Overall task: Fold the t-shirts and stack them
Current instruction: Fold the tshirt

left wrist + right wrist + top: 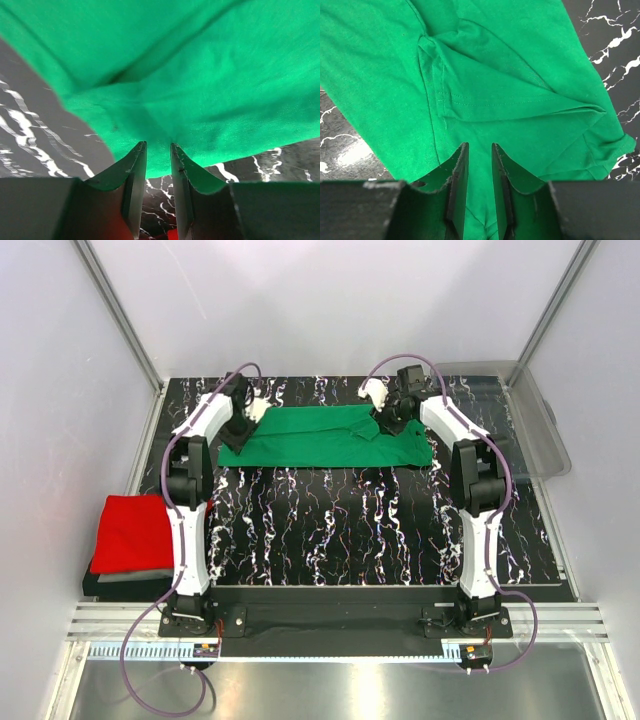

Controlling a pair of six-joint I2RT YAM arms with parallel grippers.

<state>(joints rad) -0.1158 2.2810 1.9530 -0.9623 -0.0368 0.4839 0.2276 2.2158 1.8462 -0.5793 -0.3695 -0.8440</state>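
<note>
The bright green t-shirt (330, 437) lies spread and partly folded across the far middle of the black marbled table. My left gripper (243, 425) is at its left end. In the left wrist view (158, 145) the jaws stand narrowly apart, empty, just above the edge of the green cloth (200, 75). My right gripper (385, 423) is at the shirt's upper right part. In the right wrist view (478, 145) green cloth (520, 65) runs between its nearly closed jaws. A folded red t-shirt (133, 530) lies on a folded grey one (130, 578) at the near left.
A clear plastic bin (530, 420) stands at the far right edge of the table. Pale walls enclose the table on three sides. The arm bases sit at the near edge.
</note>
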